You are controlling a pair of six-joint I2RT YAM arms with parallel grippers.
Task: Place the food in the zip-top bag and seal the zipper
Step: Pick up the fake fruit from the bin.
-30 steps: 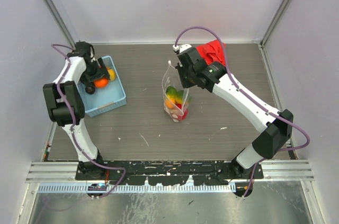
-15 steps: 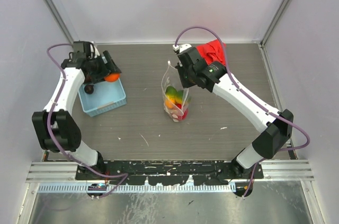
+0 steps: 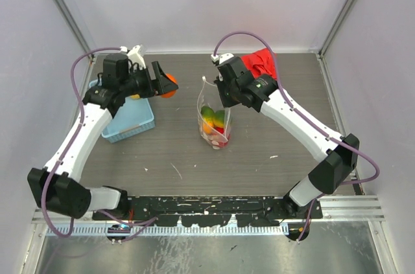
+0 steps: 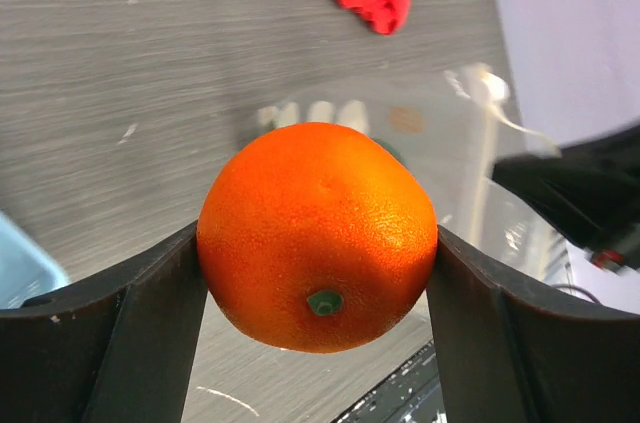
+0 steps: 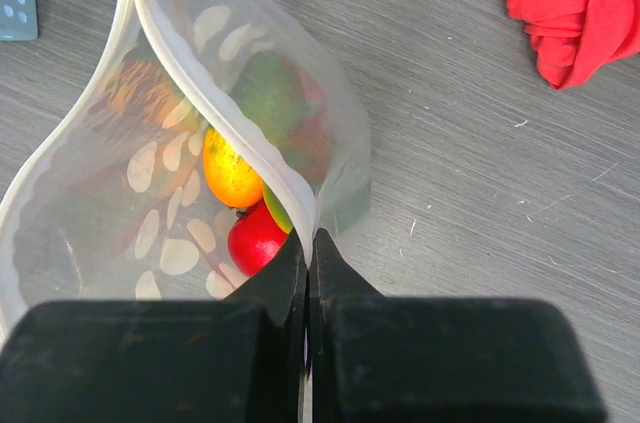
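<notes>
Left gripper [image 3: 162, 82]: clamped on an orange toy fruit [image 4: 318, 233], in the air between the blue basket [image 3: 133, 122] and the zip-top bag [image 3: 214, 118].
Right gripper [image 5: 309, 248]: pinched on the bag's rim, propping its mouth open (presumably for the drop).
Inside the bag: several fruits [image 5: 232, 168].
Zipper [image 5: 215, 111]: unsealed.

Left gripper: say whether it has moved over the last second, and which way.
Yes. The left gripper, shut on the orange fruit, has left the blue basket and swung right, toward the zip-top bag.
</notes>
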